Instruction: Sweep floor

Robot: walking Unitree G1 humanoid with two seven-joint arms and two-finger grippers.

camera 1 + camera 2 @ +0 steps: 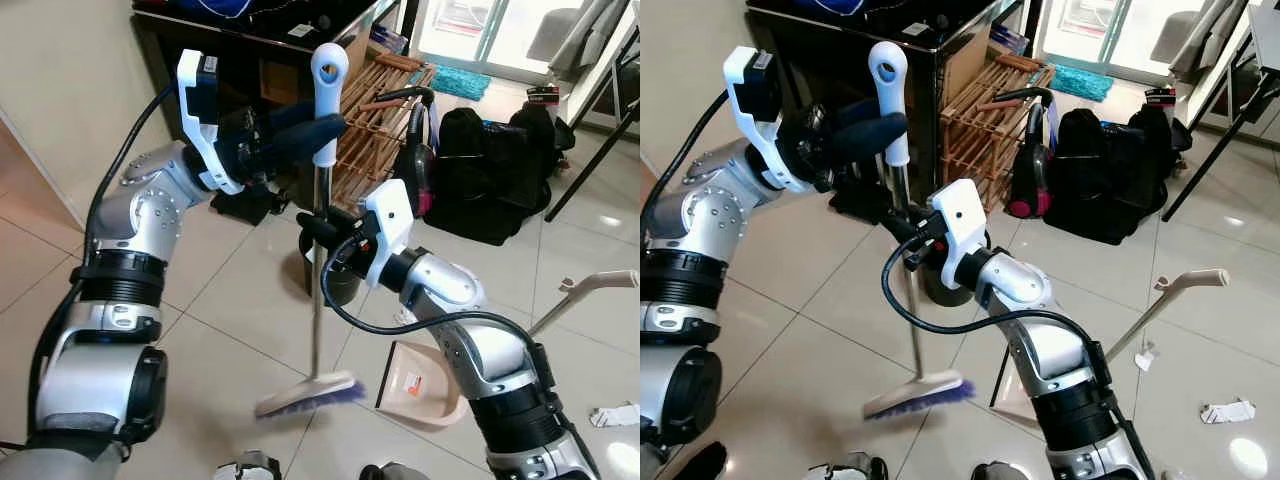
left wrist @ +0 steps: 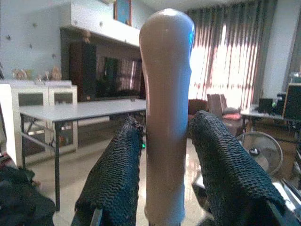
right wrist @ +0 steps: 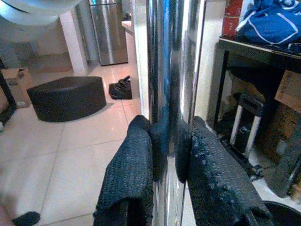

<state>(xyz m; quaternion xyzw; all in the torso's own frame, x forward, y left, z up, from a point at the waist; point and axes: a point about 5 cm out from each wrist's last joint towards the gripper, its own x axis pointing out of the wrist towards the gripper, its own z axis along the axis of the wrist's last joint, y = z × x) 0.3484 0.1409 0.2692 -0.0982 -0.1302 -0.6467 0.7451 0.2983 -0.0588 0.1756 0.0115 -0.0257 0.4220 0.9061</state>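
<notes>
Sweeping with both hands locked on the broom (image 1: pixel 320 230)

Left hand (image 1: pixel 318 128) is clamped around the white top of the handle, right hand (image 1: pixel 318 228) is clenched on the shiny metal pole lower down, so the stick stands pretty much upright. Blue bristle head (image 1: pixel 308 393) sits on the tiled floor (image 1: pixel 240 300), just beside the pink dustpan (image 1: pixel 420 385). Some white scraps of paper (image 1: pixel 615 414) lie well apart, off to the right.
</notes>
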